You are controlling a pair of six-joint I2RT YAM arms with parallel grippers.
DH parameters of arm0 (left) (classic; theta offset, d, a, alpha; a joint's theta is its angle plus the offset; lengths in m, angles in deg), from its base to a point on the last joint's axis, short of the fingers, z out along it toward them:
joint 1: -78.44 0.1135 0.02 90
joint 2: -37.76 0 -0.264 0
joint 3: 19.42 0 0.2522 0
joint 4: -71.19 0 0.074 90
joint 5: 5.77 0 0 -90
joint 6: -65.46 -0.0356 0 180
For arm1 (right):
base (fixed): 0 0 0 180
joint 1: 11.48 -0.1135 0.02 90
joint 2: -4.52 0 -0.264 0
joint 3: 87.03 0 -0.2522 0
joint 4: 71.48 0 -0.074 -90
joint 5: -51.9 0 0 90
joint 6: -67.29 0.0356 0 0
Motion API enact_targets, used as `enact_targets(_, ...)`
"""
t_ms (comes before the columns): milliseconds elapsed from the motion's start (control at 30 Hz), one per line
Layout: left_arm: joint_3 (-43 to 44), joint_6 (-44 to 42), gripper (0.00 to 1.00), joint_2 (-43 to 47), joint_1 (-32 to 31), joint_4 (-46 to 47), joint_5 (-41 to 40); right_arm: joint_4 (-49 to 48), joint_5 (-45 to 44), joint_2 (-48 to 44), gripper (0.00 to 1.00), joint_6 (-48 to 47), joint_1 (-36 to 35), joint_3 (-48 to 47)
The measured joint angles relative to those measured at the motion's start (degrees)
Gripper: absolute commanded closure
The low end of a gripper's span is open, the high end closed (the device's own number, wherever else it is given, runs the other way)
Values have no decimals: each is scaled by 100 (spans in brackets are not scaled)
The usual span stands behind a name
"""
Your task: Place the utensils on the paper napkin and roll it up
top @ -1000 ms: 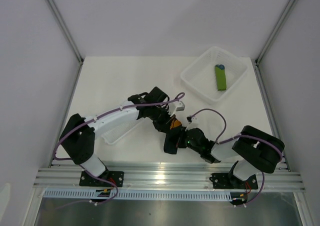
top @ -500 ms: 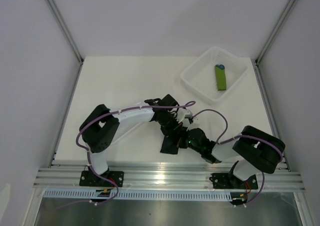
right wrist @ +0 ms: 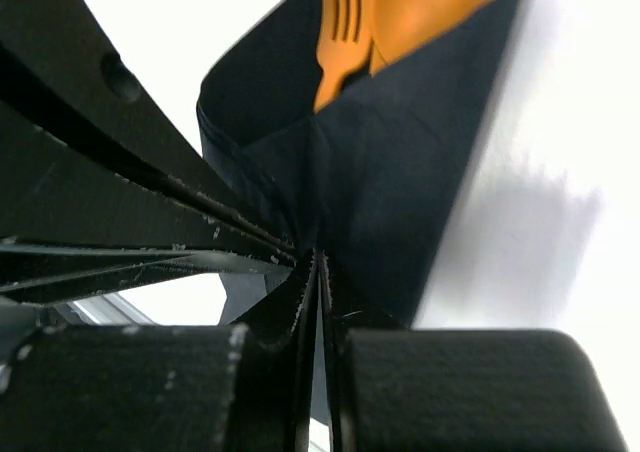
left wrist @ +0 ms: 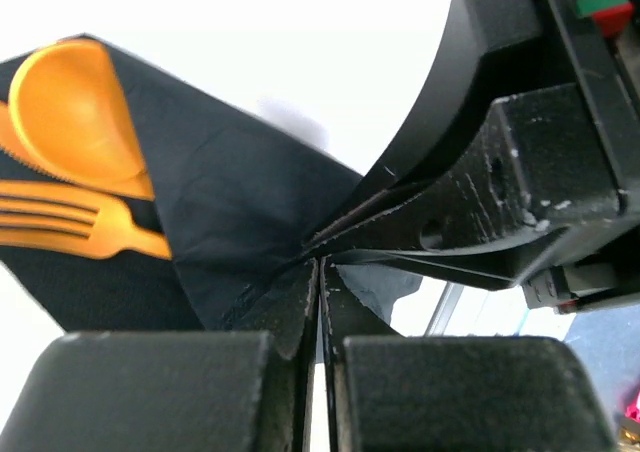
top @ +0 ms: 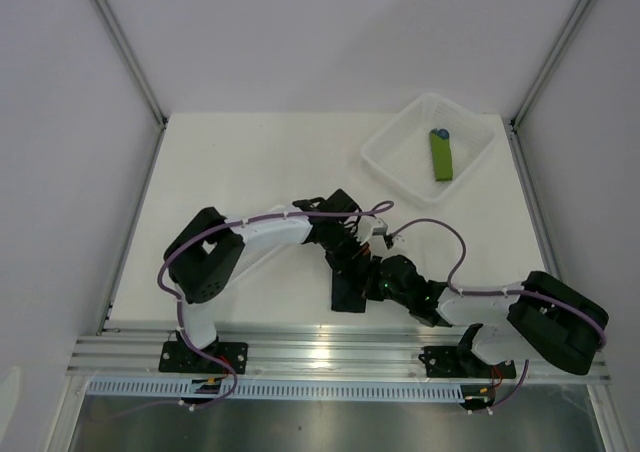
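Observation:
The black paper napkin [top: 345,294] lies near the table's front edge, folded over the orange utensils. In the left wrist view the napkin [left wrist: 230,222] covers the handles of a spoon [left wrist: 75,107] and a fork [left wrist: 80,222]. In the right wrist view the napkin [right wrist: 400,172] shows the fork [right wrist: 340,32] and spoon [right wrist: 430,7] sticking out at the top. My left gripper [top: 352,262] [left wrist: 320,267] is shut, pinching a napkin fold. My right gripper [top: 373,278] [right wrist: 315,262] is shut on the same fold, tip to tip with the left.
A clear plastic tray [top: 395,167] stands at the back right with a green rolled bundle [top: 441,155] in it. The aluminium rail [top: 340,357] runs just in front of the napkin. Grey walls close in both sides.
The left arm has folded in and its gripper has come down to the napkin beside the right gripper. The right arm has stretched out to the right. The orange utensils are now covered in the top view.

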Motion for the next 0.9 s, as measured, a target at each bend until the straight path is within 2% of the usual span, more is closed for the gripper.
enact_targets(233,107,-26,99,-42,-74,109,11,927,0,-723,92,24,33,-13)
enact_targets(333,138,-11,99,-42,-92,131,-22,1180,-44,-1091,87,39,83,11)
enact_targets(367,138,-7,99,-50,-81,94,-28,1200,-81,-1252,81,46,138,20)
enact_targets(467,138,-2,99,-101,-55,-15,-90,1047,59,-1591,79,17,452,120)
enact_targets(667,138,-2,99,-107,-46,-138,-142,933,496,-1432,69,-151,970,343)
enact_targets(900,138,-4,99,-107,-46,-155,-153,516,960,-861,68,-208,1134,498)
